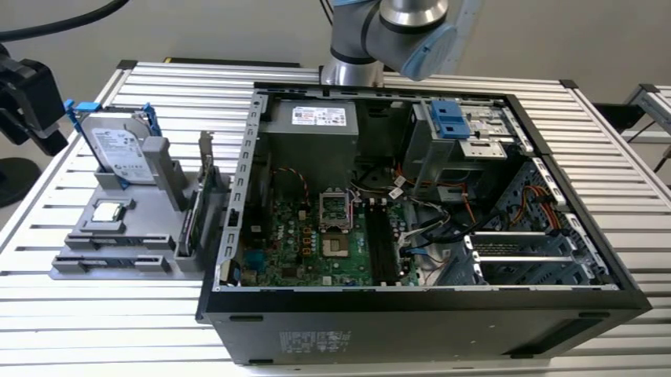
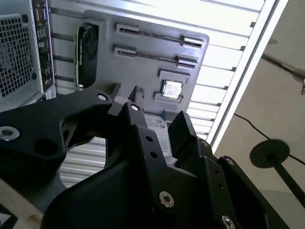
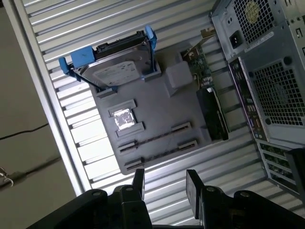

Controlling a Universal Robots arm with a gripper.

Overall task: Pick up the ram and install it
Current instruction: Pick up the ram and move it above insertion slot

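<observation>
**A:** Where's the ram [image 3: 155, 137] rn?

**B:** We see it in the grey holder [image 3: 157, 107] on the slatted table [image 3: 71, 28], outside the PC case [image 3: 267, 71]. In the first wrist view it's a thin strip standing on edge in the slot row just beside the CPU chip [image 3: 125, 119], w/ clips at both ends. A 2nd slot row runs parallel just beside it. We can't tell if that one's filled.

**A:** Orientation?

**B:** Its long axis lies flat, parallel to the table and to the holder edge nearest it. It runs approx. crosswise to the expansion card [image 3: 212, 112], which stands on the holder's case side. In the exterior view we see the holder at the left of the case, its slot rows running left-right at its near end. The ram is edge-on to us, so we can't tell which end is which.

**A:** And the gripper [image 3: 165, 183]?

**B:** Jaws spread, nothing btw. the fingers [image 3: 193, 188]. In the first wrist view we see it over the table slats just off the holder's edge on the ram side, apart from the ram.

**A:** HDD?

**B:** The HDD [image 3: 119, 71] w/ blue rails sits propped at the holder's opposite end, w/ the CPU chip btw. it and the ram.
</observation>
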